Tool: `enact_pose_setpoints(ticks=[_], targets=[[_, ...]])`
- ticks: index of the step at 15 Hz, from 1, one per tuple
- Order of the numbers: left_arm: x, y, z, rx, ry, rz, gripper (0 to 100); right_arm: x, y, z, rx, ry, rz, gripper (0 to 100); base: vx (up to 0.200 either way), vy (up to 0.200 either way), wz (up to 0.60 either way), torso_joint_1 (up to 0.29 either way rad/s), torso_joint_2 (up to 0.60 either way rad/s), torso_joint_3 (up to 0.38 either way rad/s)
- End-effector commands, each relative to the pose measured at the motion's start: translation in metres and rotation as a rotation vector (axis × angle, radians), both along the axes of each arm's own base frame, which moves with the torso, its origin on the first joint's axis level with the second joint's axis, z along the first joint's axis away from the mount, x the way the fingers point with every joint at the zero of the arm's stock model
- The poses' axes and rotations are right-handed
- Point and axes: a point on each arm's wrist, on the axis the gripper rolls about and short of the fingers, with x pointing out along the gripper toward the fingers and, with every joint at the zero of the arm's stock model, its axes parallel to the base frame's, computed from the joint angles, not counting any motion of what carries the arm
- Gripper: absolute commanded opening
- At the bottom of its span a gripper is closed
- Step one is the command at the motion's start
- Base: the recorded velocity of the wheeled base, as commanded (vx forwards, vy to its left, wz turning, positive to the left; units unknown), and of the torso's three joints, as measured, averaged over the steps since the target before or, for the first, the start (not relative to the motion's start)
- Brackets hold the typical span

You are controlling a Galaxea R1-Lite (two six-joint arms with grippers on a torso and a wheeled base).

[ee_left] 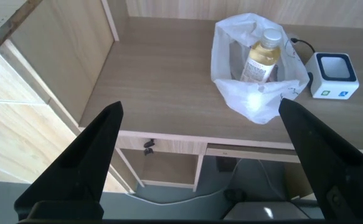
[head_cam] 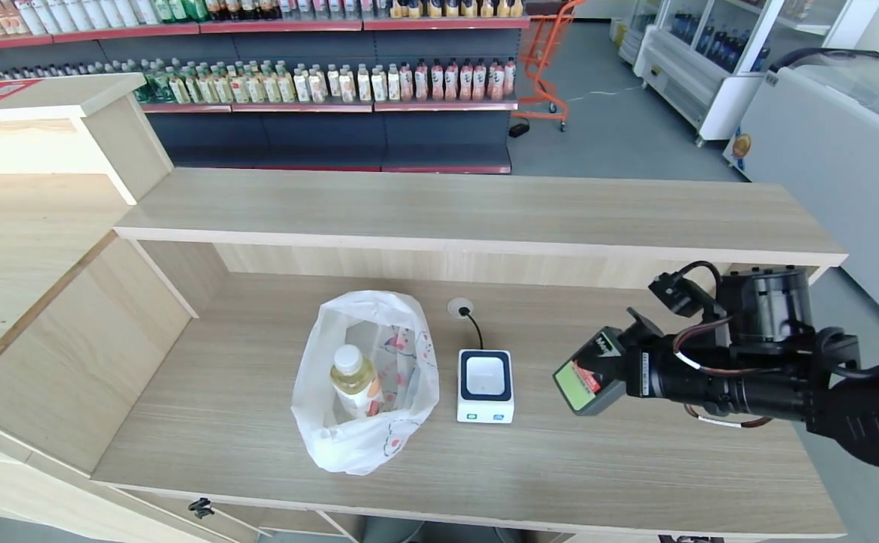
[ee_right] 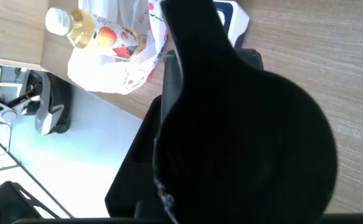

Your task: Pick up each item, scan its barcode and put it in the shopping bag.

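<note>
A white plastic shopping bag [head_cam: 367, 392] stands open on the wooden counter with a yellow drink bottle [head_cam: 352, 375] upright inside it. Just right of the bag sits the white barcode scanner [head_cam: 486, 385], its window facing up. My right gripper [head_cam: 622, 363] is shut on a dark box [head_cam: 587, 377] with a green and red label, held above the counter to the right of the scanner. In the right wrist view the black gripper [ee_right: 231, 124] hides most of the scene, with the bag [ee_right: 116, 68] and the scanner [ee_right: 234, 15] beyond it. My left gripper [ee_left: 200, 106] hangs open off the counter's near left edge, apart from the bag [ee_left: 256, 93].
A raised wooden ledge [head_cam: 477, 207] runs along the counter's far side and a wooden side wall [head_cam: 84, 347] closes its left. The scanner's cable [head_cam: 474, 326] leads to a hole in the counter. Bare counter [head_cam: 635, 467] lies under the right arm.
</note>
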Motion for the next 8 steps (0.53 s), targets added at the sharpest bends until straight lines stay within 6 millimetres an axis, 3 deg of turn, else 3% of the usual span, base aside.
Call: enact_pose_setpoints(ticks=[1,3,8], targets=[[0.000,0.000,0.000,0.000,0.001,0.000,100,0.019,0.017,-0.036,-0.022,0.039,0.030,0,0.000,0.000,0.00,0.000,0.00,0.000],[0.000,0.000,0.000,0.000,0.000,0.000,100,0.032,0.030,-0.057,-0.045,0.019,0.042,0,0.000,0.000,0.00,0.000,0.00,0.000],[0.000,0.000,0.000,0.000,0.000,0.000,100,0.064,0.065,-0.070,-0.047,-0.021,0.083,0,0.000,0.000,0.00,0.000,0.00,0.000]])
